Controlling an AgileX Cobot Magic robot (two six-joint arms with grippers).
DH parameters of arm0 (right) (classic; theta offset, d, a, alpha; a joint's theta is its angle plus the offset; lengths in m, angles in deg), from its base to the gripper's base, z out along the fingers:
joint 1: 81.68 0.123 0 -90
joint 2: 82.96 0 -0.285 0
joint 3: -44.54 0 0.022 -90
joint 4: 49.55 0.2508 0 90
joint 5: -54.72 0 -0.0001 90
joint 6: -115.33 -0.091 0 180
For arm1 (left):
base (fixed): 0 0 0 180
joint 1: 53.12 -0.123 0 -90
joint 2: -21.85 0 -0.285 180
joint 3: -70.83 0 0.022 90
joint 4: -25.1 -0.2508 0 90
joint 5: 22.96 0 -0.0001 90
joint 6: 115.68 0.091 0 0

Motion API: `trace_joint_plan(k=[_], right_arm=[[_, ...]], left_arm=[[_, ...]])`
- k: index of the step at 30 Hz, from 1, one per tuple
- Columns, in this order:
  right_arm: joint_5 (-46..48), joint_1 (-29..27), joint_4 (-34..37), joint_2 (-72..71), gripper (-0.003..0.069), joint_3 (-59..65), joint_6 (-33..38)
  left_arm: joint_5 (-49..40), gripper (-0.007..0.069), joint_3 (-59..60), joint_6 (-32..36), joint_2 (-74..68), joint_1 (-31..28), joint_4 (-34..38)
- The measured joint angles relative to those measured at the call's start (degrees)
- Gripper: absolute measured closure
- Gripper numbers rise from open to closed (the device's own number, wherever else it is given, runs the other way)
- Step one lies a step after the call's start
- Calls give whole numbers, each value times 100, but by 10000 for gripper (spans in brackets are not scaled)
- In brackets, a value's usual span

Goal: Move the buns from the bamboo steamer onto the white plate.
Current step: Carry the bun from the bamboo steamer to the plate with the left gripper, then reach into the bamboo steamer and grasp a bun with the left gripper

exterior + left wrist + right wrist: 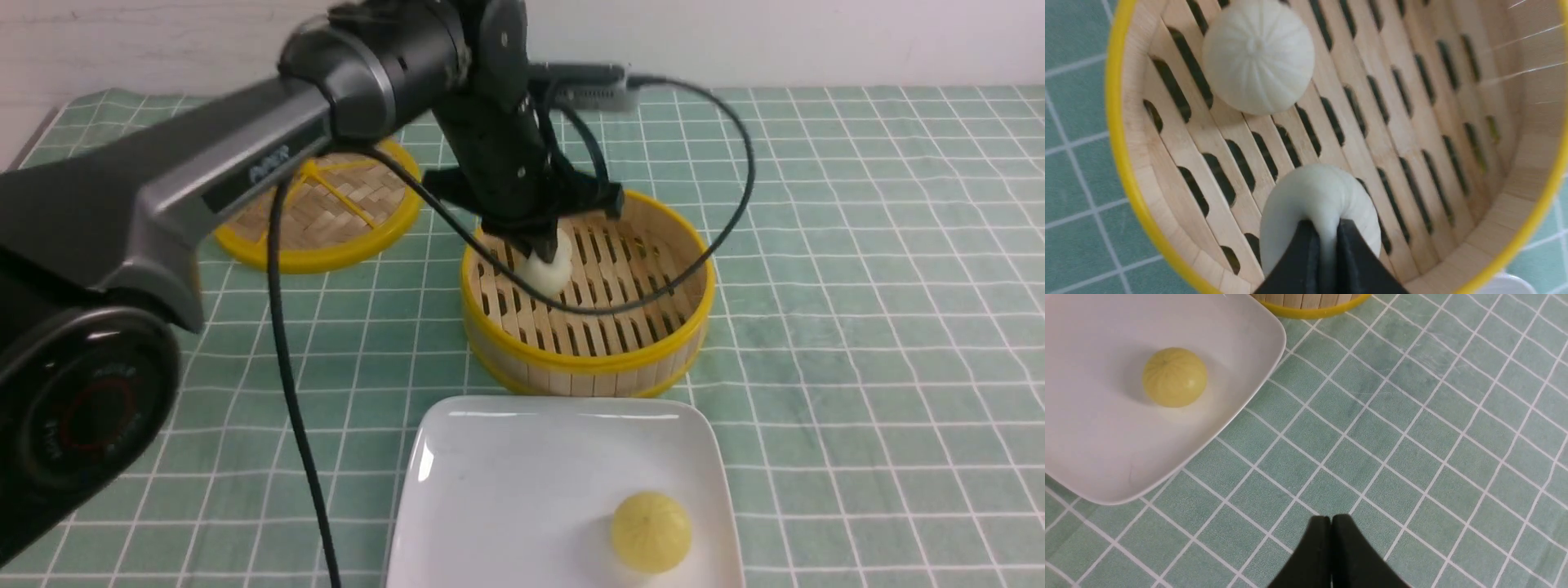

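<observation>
My left gripper (pixel 535 245) reaches down into the bamboo steamer (pixel 588 359) and is shut on a pale white bun (pixel 549 269). The left wrist view shows that bun (pixel 1318 192) squeezed between the black fingertips of the left gripper (pixel 1327 228), still low over the slatted floor. A second white bun (pixel 1257 55) lies free further along the floor; the arm hides it in the front view. The yellow bun (pixel 651 531) rests on the white plate (pixel 506 474). My right gripper (pixel 1331 522) is shut and empty over the cloth, beside the plate (pixel 1106 449) and yellow bun (pixel 1174 377).
The flat woven lid (pixel 326 212) with its yellow rim lies behind and to the left of the steamer. A black cable (pixel 286 367) hangs from the left arm across the steamer's front. A green checked cloth (pixel 882 327) covers the table.
</observation>
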Motion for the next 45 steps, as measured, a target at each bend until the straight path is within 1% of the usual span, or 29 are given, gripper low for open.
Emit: trace_joint_plan(k=[5,9,10,13,14,17,19,21,24,27,29,31,34,35,36,37,38,39,40,41,43,45], right_arm=[[0,0,-19,0,629,0,0],[4,0,-19,0,627,0,0],[4,0,-19,0,627,0,0],[4,0,-19,0,625,0,0],[4,0,-19,0,623,0,0],[4,0,-19,0,620,0,0],[4,0,-19,0,618,0,6],[4,0,-19,0,618,0,6],[4,0,-19,0,614,0,6],[-1,0,-19,0,609,0,6],[-1,0,-19,0,607,0,6],[-1,0,-19,0,604,0,6],[-1,0,-19,0,602,0,6],[-1,0,-19,0,601,0,6],[-1,0,-19,0,599,0,6],[-1,0,-19,0,598,0,6],[-1,0,-19,0,595,0,6],[-1,0,-19,0,595,0,6],[-1,0,-19,0,592,0,6],[-1,0,-19,0,590,0,6],[-1,0,-19,0,589,0,6],[-1,0,-19,0,588,0,6]], left_arm=[[-701,594,-571,147,901,0,-49],[-818,594,-277,239,1540,0,46],[-818,594,186,260,1788,0,223],[-818,594,865,265,1970,0,466],[-818,593,1460,273,2021,0,637],[-796,593,2362,290,1985,0,885],[-618,592,3164,354,1877,0,1046],[-353,591,3507,459,1795,0,1110],[273,582,3926,643,1611,0,1299],[508,561,4001,729,1473,0,1464],[615,538,4007,745,1396,0,1493],[748,491,4007,752,1318,0,1504],[816,397,4007,726,1212,0,1533],[831,358,4007,695,1184,0,1533],[839,303,4007,666,1181,0,1533],[845,281,4000,661,1181,0,1527],[828,233,3934,648,1181,0,1523],[814,227,3921,648,1181,0,1523],[736,183,3763,643,1181,0,1507],[691,160,3607,643,1181,0,1488],[633,148,3408,643,1181,0,1455],[606,152,3132,622,1187,0,1404]])
